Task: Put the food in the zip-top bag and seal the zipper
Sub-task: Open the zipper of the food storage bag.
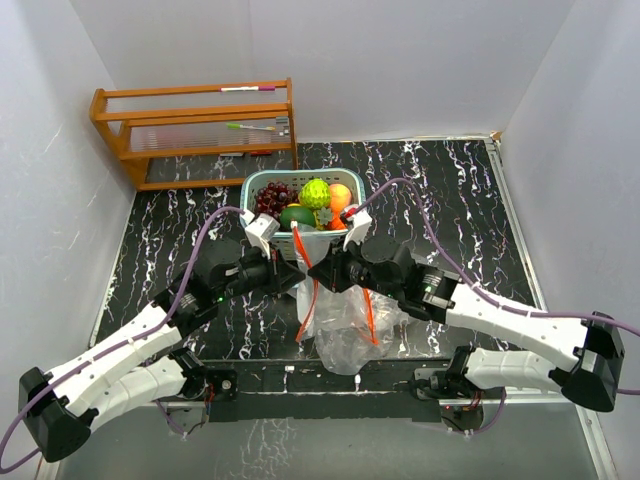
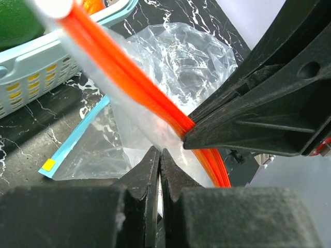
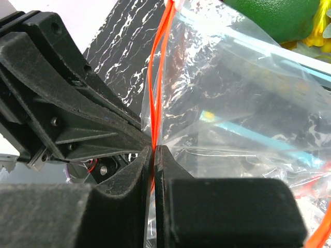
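Clear plastic zip-top bag point(image 1: 345, 322) was held up off the table between both grippers with no fruit visible inside. The toy fruits point(image 1: 305, 203) all sat in the teal basket point(image 1: 262, 178) behind it.
Left wrist: left gripper point(image 2: 159, 161) was pinched shut on bag film just under the orange zipper point(image 2: 129, 72).
Right wrist: right gripper point(image 3: 153, 152) was clamped on the zipper strip.
Judgement: nothing loaded, seal pending.

No legible text, label or number anywhere.
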### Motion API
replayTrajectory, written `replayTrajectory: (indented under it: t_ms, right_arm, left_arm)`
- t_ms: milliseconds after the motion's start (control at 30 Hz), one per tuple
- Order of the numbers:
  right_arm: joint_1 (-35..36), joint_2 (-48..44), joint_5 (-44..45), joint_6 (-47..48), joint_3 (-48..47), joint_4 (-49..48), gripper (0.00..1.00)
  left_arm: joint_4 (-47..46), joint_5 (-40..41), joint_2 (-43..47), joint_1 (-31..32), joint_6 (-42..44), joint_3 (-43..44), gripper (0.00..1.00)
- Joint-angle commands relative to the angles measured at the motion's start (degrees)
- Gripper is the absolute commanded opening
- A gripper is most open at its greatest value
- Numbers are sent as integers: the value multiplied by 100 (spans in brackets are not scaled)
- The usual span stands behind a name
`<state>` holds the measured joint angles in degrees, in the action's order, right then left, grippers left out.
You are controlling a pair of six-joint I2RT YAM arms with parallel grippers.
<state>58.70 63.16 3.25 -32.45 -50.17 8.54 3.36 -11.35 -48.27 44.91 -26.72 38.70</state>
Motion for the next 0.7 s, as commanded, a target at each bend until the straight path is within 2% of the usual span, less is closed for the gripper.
replayTrajectory:
  t_ms: [0,500,667]
  right_arm:
    - [7,-466,41,96,17,-131,8]
    - [-1,-816,1146,-1,26,654,8]
    - [3,-590,1881,-84,-338,1475,8]
  left_arm:
    - [43,100,143,14,93,208,0]
    - [664,437,433,18,337,386,0]
    - [1045,869,469,17,504,531,0]
